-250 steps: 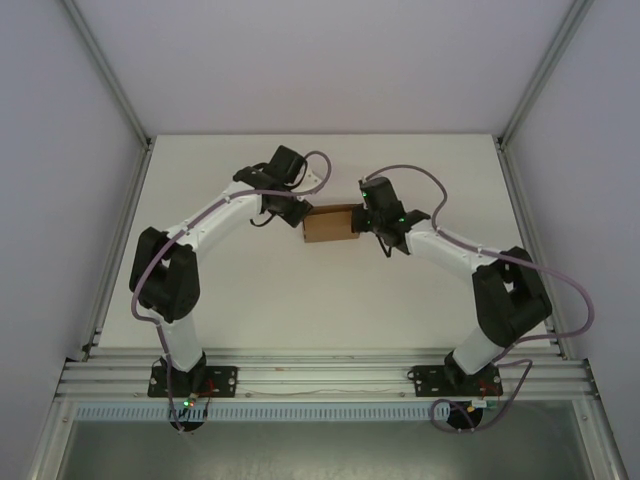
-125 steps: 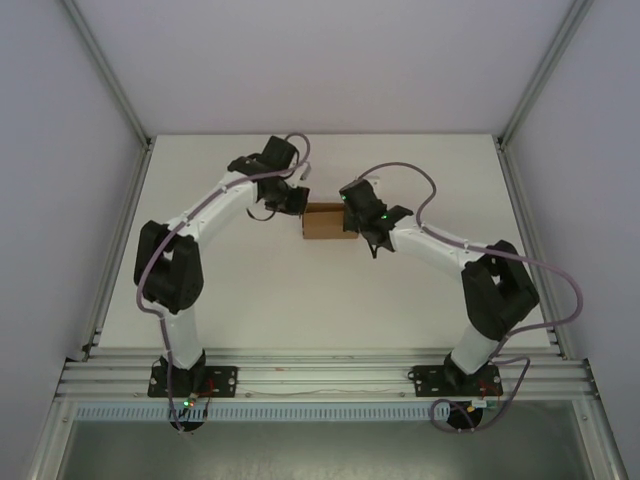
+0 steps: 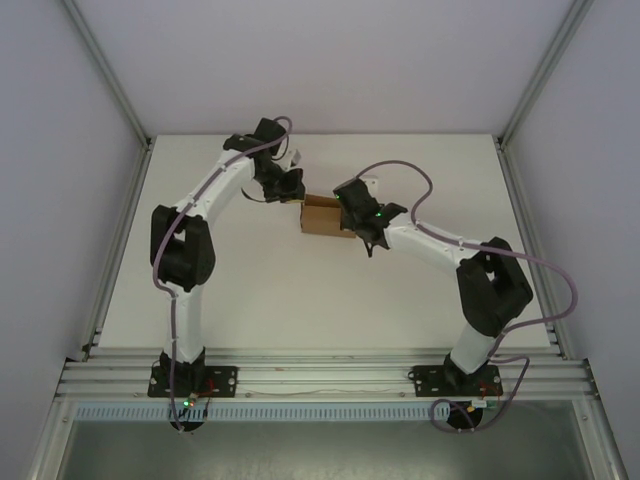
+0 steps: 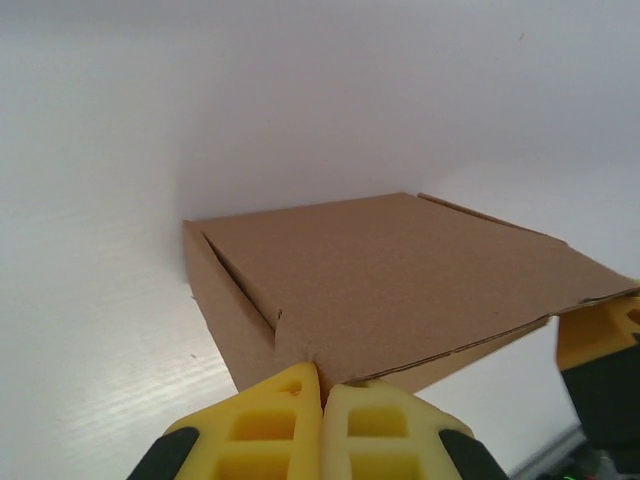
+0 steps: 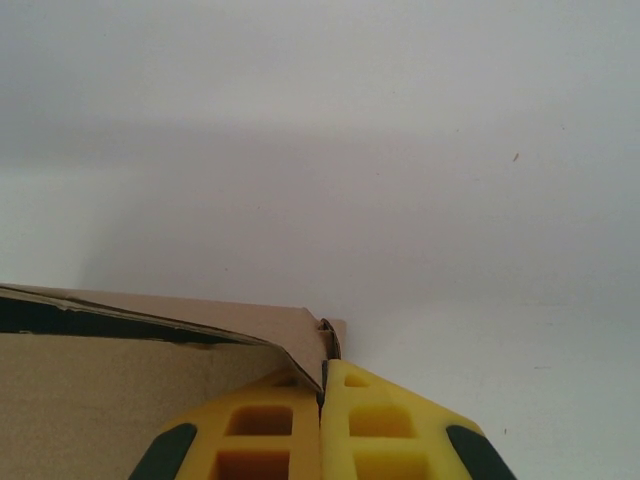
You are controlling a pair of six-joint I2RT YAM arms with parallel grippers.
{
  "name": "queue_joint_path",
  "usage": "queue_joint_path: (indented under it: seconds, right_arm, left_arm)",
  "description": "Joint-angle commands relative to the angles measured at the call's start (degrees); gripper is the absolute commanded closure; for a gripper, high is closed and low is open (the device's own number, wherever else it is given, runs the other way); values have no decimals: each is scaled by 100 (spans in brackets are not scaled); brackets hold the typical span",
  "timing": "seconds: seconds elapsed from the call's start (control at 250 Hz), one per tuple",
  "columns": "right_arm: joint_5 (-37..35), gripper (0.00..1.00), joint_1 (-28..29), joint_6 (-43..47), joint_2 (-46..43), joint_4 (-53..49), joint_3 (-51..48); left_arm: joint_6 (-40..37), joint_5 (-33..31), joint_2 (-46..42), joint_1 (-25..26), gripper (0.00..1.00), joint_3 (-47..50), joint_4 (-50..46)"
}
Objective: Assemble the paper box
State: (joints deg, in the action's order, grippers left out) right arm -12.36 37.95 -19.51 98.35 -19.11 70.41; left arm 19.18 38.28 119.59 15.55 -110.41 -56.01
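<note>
While shut, both tools (image 4: 322,392) (image 5: 322,385) against box (image 4: 400,270).

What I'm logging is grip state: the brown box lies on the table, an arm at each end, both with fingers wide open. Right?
Not quite: both sets of fingers are shut, not open. The left wrist view shows the left fingers pressed together at a corner of the box, and the right wrist view shows the right fingers closed too. The rest holds.

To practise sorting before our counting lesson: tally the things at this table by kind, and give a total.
Brown cardboard box: 1
Robot arms: 2 (left arm, right arm)
Total: 3
</note>
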Motion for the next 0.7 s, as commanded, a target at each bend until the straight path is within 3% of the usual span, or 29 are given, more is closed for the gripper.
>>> queue_joint_path:
  seconds: [0.0,0.048,0.252,0.384,0.46,0.536,0.632,0.695]
  right_arm:
    - [261,100,35,-3,455,-1040,-130]
    - [236,100,9,16,497,-1074,-75]
    - [355,100,34,35,677,-1210,102]
    - [249,100,33,109,611,-1218,66]
    - [200,100,32,160,573,-1209,26]
    - [214,100,38,231,562,-1142,-27]
    - [269,100,35,347,619,-1084,-19]
    - [207,100,41,405,657,-1057,-20]
  left_arm:
    - [549,791,120,-188,100,54,-47]
    - [531,558,208,-186,100,-40,-292]
    - [741,850,337,-238,100,-194,-332]
    - [-74,-376,610,-196,100,-828,-1120]
    - [-464,-1157,610,-112,81,-804,-1268]
    - [-788,-1416,564,-13,67,-691,-1227]
    - [-1004,-1253,347,93,58,-344,-884]
    - [-1052,-1319,196,129,57,-193,-706]
